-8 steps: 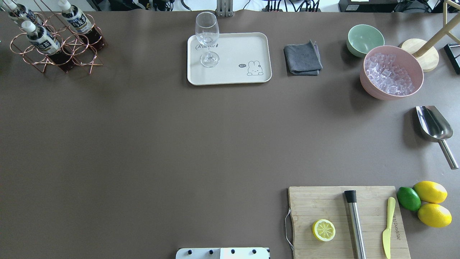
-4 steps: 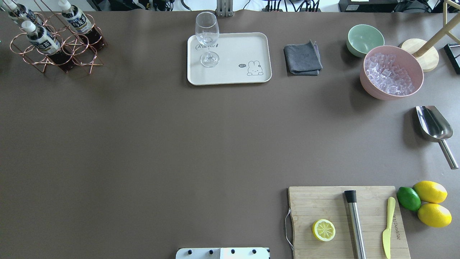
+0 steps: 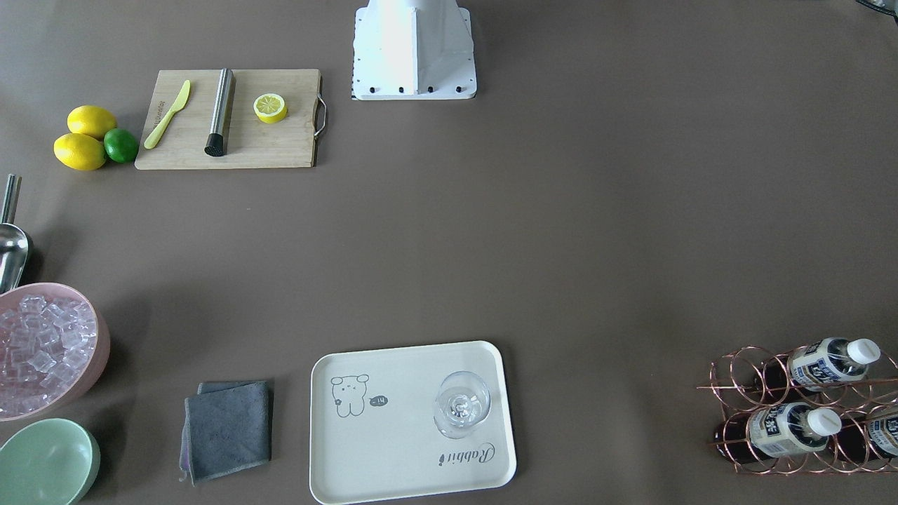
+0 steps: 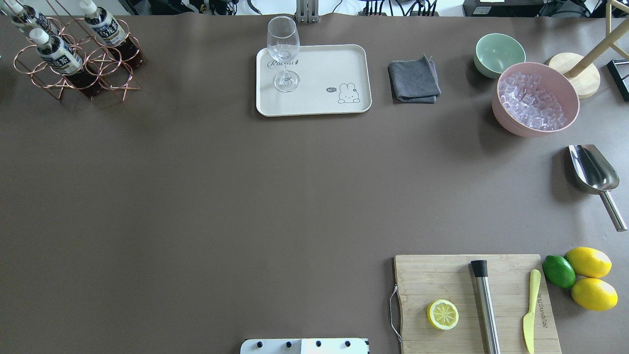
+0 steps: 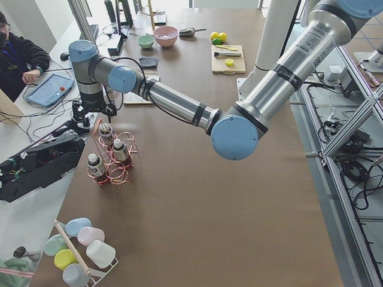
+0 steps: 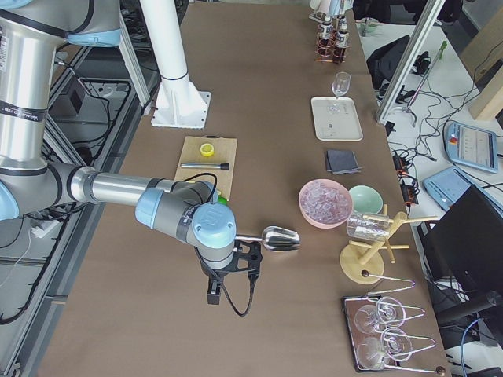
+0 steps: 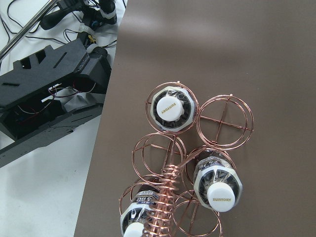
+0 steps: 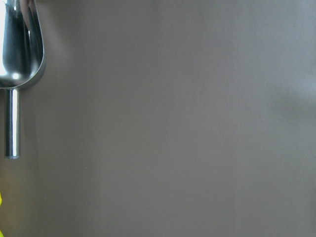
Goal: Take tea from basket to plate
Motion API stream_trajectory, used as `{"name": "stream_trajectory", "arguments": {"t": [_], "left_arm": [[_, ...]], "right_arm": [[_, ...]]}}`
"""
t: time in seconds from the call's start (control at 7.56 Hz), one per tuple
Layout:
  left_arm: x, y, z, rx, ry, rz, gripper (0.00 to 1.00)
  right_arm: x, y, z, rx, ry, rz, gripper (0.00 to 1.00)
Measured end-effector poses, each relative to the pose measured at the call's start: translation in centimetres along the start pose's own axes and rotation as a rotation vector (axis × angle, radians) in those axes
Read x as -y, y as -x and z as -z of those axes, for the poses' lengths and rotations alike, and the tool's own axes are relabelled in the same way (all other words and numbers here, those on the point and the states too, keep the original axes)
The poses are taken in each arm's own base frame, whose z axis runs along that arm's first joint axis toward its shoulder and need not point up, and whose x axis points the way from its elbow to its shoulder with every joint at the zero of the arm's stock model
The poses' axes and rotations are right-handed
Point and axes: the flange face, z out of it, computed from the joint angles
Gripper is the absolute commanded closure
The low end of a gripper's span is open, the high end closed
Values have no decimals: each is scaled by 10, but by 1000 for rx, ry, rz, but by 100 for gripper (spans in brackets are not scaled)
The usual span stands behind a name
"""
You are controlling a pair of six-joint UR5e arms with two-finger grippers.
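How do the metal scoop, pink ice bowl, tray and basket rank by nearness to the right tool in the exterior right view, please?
1. metal scoop, beside the right tool.
2. pink ice bowl, just beyond.
3. tray, mid-table.
4. basket, far end.

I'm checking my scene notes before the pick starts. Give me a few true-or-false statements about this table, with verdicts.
1. All three tea bottles sit in the basket. True.
2. The stemmed glass stands next to the plate, not on it. False: it stands on the plate.
3. The pink bowl holds ice cubes. True.
4. A whole lemon lies on the cutting board. False: only a lemon half lies there; the whole lemons lie beside the board.
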Motion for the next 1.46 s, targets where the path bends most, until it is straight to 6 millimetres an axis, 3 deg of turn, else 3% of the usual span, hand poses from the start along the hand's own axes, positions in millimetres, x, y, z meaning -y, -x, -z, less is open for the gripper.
{"name": "stream_trajectory", "arguments": {"t": [0.26,0.93,1.06,1.46], "left_arm": [[-3,14,-13,-10,7,3,3],[-2,28,-21,5,-4,-11,4],[-1,28,-23,5,-5,-14,8],[3,27,-27,1,-7,-22,48]], "right_arm": [[0,0,1,-1,-1,1,0],[0,0,0,0,0,-7,0],[0,0,1,0,-1,-7,0],[0,0,1,0,-2,-8,0]]}}
